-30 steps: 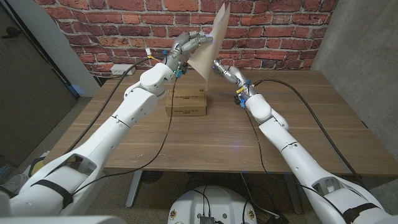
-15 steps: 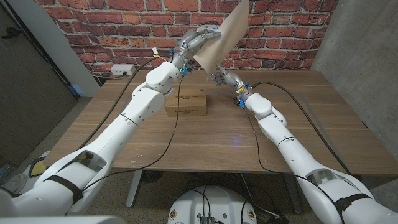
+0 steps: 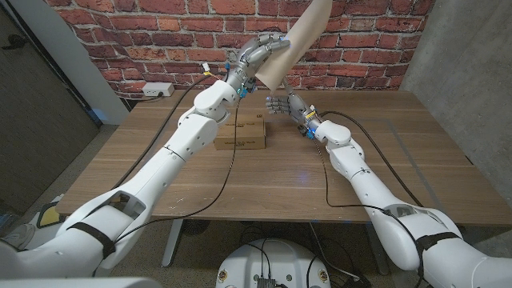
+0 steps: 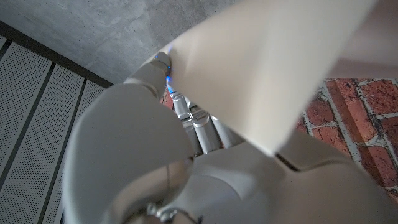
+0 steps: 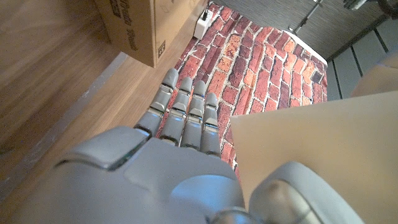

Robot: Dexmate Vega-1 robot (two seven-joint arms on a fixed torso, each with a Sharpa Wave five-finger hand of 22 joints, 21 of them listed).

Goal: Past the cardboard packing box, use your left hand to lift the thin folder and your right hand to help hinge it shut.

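Risk: folder (image 3: 298,42) held high in left robot hand (image 3: 258,54), pinched at left edge only; may slip or flop sideways. Right robot hand (image 3: 279,105) below it, fingers spread, holds nothing, apart from folder. Cardboard box (image 3: 242,134) on worktop (image 3: 280,180) below. Since earlier: folder risen higher, right hand dropped off sheet.

Both arms are showing glossy white rounded shells with black bands near the shoulders. The left hand (image 3: 258,54) and right hand (image 3: 280,105) are wearing grey metallic segmented fingers (image 5: 186,112). Black cables are trailing from blue-lit wrists.
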